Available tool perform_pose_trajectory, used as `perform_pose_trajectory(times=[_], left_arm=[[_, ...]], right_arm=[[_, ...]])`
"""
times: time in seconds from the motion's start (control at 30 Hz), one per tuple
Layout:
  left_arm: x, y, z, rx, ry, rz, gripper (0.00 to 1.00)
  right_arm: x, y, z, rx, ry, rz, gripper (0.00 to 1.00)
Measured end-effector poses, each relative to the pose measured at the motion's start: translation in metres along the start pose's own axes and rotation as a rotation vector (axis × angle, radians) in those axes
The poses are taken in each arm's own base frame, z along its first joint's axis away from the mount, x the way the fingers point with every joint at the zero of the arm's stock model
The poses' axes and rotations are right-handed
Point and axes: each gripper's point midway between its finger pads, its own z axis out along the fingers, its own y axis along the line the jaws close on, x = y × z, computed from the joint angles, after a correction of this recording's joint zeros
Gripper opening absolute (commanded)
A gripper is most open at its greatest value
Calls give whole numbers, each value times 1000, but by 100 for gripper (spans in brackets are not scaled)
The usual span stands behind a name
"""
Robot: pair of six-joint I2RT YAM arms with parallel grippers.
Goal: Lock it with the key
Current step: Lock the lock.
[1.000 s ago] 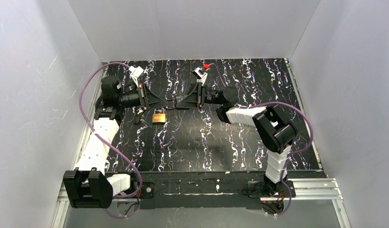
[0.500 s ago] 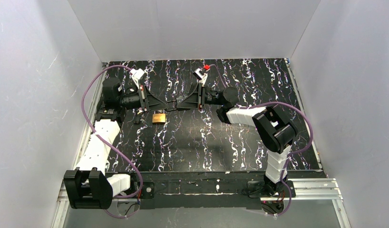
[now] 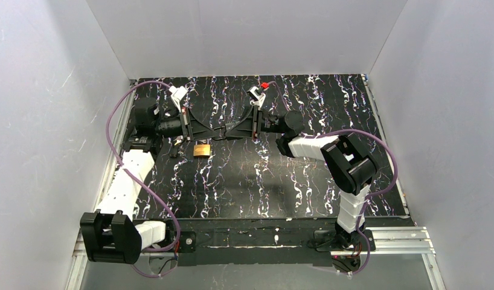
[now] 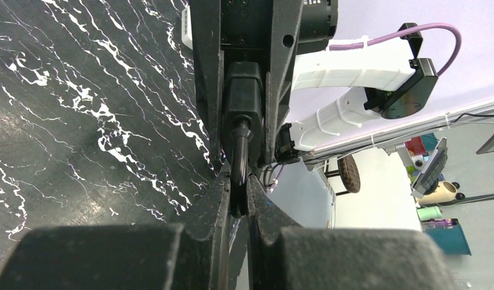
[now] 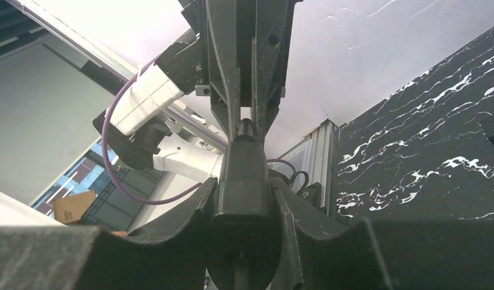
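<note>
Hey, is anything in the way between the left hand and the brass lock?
Nothing visible lies between them; the lock sits on the table near it. But the left hand is shut on a black item the right hand also holds.

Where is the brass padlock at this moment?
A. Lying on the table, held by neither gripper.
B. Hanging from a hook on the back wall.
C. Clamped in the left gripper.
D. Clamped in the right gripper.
A: the top view shows the brass padlock lying on the table, while the left gripper and right gripper both clamp a small black object instead.
</note>
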Motion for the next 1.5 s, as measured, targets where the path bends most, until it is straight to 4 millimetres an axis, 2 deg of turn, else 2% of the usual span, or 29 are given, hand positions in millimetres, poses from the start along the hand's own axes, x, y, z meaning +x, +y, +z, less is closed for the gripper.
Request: perform_pose_trajectory(times=[0.17, 0.5, 0.73, 0.97, 1.5], left_arm=[[2, 3, 9, -3, 20, 2, 0], [-12, 11, 19, -17, 24, 23, 0], [-12, 13, 23, -25, 24, 32, 0], [-13, 23, 31, -36, 37, 11, 0], [-15, 26, 35, -45, 38, 10, 0]], right_arm=[[1, -3, -2, 7, 5, -9, 1], [-8, -11, -6, 35, -44, -21, 1], [-10, -13, -7, 40, -49, -20, 1], [-11, -23, -12, 56, -60, 9, 1], [-12, -28, -12, 51, -84, 49, 1]])
